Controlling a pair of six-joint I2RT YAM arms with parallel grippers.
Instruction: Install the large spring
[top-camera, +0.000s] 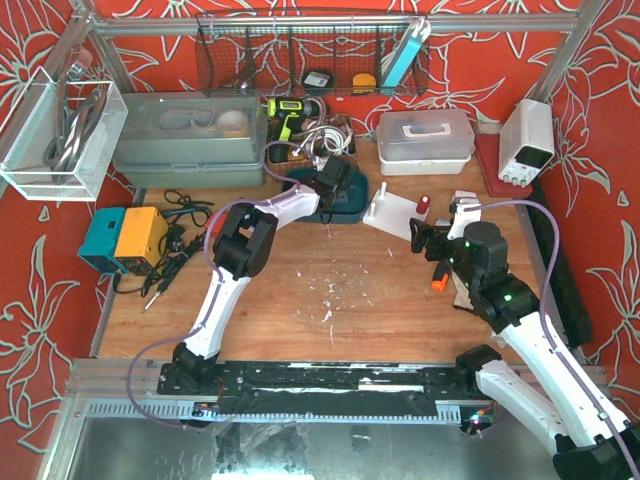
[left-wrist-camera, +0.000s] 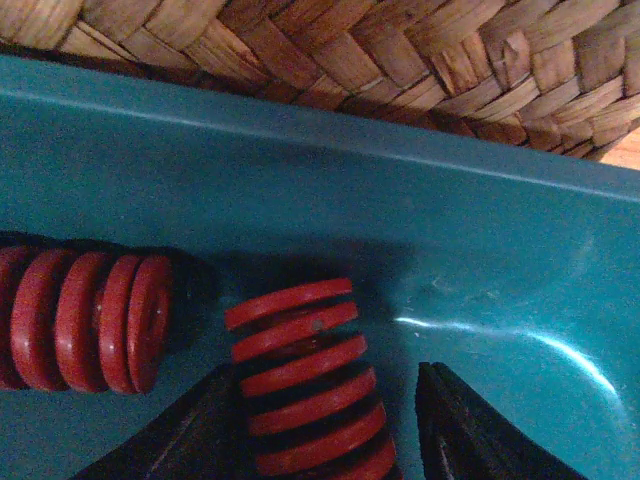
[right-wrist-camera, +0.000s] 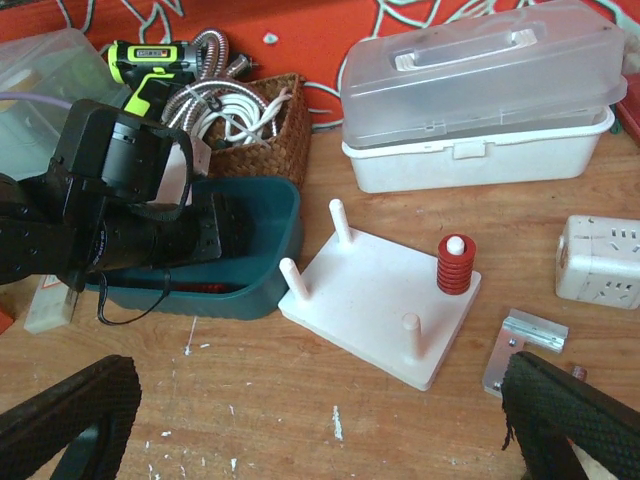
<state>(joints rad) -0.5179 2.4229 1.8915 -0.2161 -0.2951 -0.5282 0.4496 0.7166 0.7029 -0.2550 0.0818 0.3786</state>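
A large red spring (left-wrist-camera: 305, 380) lies in the teal bin (left-wrist-camera: 420, 210) between the fingers of my left gripper (left-wrist-camera: 325, 378). The jaws are open: the left finger is against the coils, the right finger stands apart. A second red spring (left-wrist-camera: 85, 320) lies to its left. From above, my left gripper (top-camera: 330, 187) reaches down into the bin (top-camera: 355, 212). The white peg board (right-wrist-camera: 370, 300) stands right of the bin, with a smaller red spring (right-wrist-camera: 455, 265) on its far right peg and three bare pegs. My right gripper (right-wrist-camera: 320, 420) is wide open and empty, above the table in front of the board.
A wicker basket (right-wrist-camera: 260, 125) with hoses is behind the bin. A white toolbox (right-wrist-camera: 470, 100) stands behind the board. A white socket cube (right-wrist-camera: 600, 260) and a metal bracket (right-wrist-camera: 525, 345) lie to the right. An orange-handled tool (top-camera: 437, 278) lies under my right arm.
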